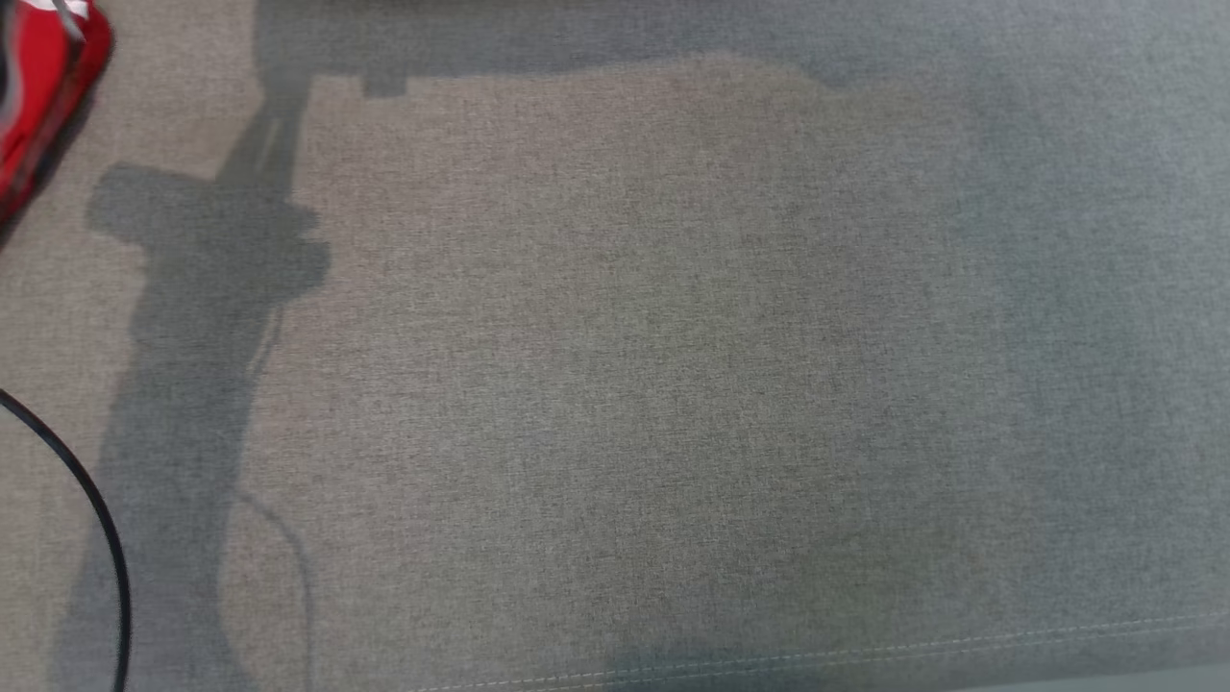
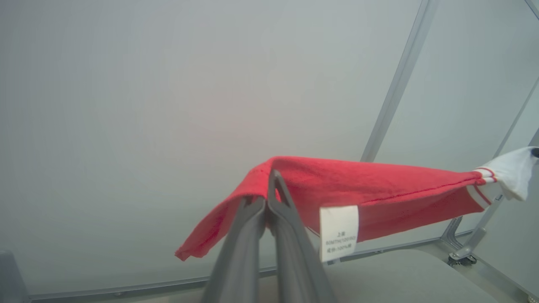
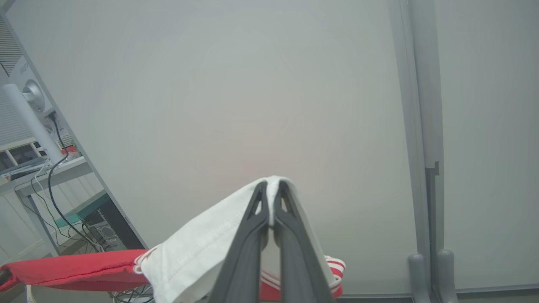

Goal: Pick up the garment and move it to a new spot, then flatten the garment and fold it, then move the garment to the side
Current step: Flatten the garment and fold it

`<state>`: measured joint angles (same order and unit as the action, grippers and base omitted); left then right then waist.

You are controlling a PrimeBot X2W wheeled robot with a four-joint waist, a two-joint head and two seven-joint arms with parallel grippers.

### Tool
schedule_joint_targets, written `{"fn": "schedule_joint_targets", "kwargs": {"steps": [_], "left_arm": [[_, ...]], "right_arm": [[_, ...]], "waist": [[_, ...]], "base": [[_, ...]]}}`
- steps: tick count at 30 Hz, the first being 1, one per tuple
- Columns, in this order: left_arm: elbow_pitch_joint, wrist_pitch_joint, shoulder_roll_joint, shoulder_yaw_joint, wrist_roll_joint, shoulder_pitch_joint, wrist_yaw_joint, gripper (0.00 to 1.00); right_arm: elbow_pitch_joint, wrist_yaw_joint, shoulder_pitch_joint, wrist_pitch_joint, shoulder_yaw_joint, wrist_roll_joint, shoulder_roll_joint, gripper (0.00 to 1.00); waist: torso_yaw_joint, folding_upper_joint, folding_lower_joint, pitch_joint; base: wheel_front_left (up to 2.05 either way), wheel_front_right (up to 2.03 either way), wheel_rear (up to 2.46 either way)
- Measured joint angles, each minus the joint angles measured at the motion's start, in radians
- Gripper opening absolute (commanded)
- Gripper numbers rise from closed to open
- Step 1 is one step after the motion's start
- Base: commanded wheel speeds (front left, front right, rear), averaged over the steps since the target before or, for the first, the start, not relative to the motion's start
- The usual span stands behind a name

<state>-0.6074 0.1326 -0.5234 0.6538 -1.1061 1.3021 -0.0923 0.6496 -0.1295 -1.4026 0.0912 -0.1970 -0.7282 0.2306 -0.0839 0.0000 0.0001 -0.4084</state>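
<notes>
Garment [image 2: 370, 185] hangs clear of the desk [image 1: 615, 384], stretched between both arms; in the head view a red part shows at the far left. Left gripper [image 2: 264, 189]: jaws closed on a red edge beside the care label [image 2: 339, 231]. Right gripper [image 3: 273, 185]: jaws closed on the white trim. Probable hazards: each grip takes only a thin edge, so a fast swing or added tension may pull the cloth free; uneven lowering may bunch it on the desk; the cable [image 1: 96, 519] at the left may snag a trailing hem.
</notes>
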Motion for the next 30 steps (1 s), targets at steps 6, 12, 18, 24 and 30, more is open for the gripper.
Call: {"fn": "schedule_joint_targets", "kwargs": {"steps": [6,12,18,24,30], "left_arm": [[-0.069,-0.003,0.021,0.052,-0.059,-0.231,-0.024,0.0],[-0.113,0.08,0.066,0.077,-0.105,-0.456,-0.031,0.0],[-0.098,0.114,0.07,0.077,-0.121,-0.563,-0.031,0.0],[-0.092,0.116,0.074,0.085,-0.092,-0.708,-0.031,0.0],[-0.087,0.116,0.095,0.045,-0.034,-0.82,-0.031,0.0]], "right_arm": [[-0.029,0.0,0.253,0.113,-0.098,-0.13,0.076,0.0],[-0.159,0.0,0.506,0.159,-0.211,-0.264,0.156,0.0],[-0.258,0.0,0.637,0.255,-0.296,-0.357,0.232,0.0],[-0.334,0.0,0.771,0.313,-0.361,-0.417,0.296,0.0],[-0.383,0.0,0.916,0.381,-0.405,-0.48,0.322,0.0]], "waist": [[-0.011,0.0,0.0,-0.025],[-0.002,-0.0001,0.0,-0.01],[0.003,0.0,0.0,0.039],[0.007,0.0,0.0,0.127],[0.013,0.0,0.0,0.218]], "base": [[0.0,0.0,0.0],[0.0,0.0,0.0],[0.0,0.0,0.0],[0.0,0.0,0.0],[0.0,0.0,0.0]]}}
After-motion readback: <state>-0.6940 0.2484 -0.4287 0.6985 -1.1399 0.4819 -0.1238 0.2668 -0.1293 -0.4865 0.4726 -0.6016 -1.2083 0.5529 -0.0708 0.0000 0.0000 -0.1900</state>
